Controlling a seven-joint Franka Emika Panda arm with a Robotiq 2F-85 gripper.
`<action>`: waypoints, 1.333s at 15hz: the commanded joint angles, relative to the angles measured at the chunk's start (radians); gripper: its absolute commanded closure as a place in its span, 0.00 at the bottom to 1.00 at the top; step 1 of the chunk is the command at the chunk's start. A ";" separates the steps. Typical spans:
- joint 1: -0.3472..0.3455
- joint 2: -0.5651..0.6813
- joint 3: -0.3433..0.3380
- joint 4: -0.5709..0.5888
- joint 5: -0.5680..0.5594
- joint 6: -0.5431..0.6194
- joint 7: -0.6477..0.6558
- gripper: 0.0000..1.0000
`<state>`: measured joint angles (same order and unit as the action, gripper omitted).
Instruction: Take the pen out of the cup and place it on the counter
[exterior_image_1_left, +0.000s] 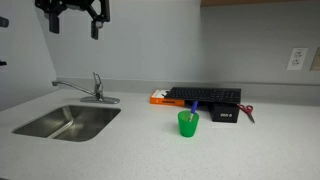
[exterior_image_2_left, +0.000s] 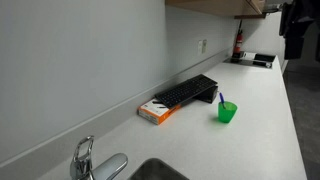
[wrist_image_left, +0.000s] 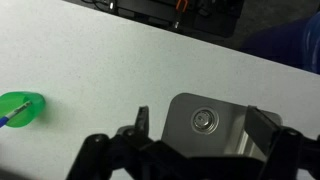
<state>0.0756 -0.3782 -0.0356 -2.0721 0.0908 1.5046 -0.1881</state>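
The green cup (exterior_image_1_left: 188, 123) stands on the speckled counter (exterior_image_1_left: 250, 150) in front of the keyboard, with the blue-purple pen (exterior_image_1_left: 196, 108) leaning in it. Both also show in an exterior view, the cup (exterior_image_2_left: 227, 112) and the pen (exterior_image_2_left: 221, 100). In the wrist view the cup (wrist_image_left: 20, 108) is at the left edge with the pen (wrist_image_left: 8, 117) sticking out. My gripper (exterior_image_1_left: 76, 25) is open and empty, high above the steel sink (exterior_image_1_left: 68, 122), far from the cup. In the wrist view the gripper (wrist_image_left: 202, 125) frames the sink drain below.
A black keyboard (exterior_image_1_left: 205, 95) and an orange box (exterior_image_1_left: 158, 98) lie along the back wall. A black box (exterior_image_1_left: 224, 113) and a red-handled tool (exterior_image_1_left: 247, 113) sit beside the cup. The faucet (exterior_image_1_left: 95, 90) stands behind the sink.
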 joint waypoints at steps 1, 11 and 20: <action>-0.011 0.001 0.010 0.001 0.003 -0.002 -0.003 0.00; -0.081 0.093 -0.012 -0.069 -0.083 0.236 0.110 0.00; -0.218 0.348 -0.100 -0.099 -0.178 0.637 0.358 0.00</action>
<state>-0.1237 -0.0755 -0.1269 -2.2063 -0.0713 2.1168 0.0813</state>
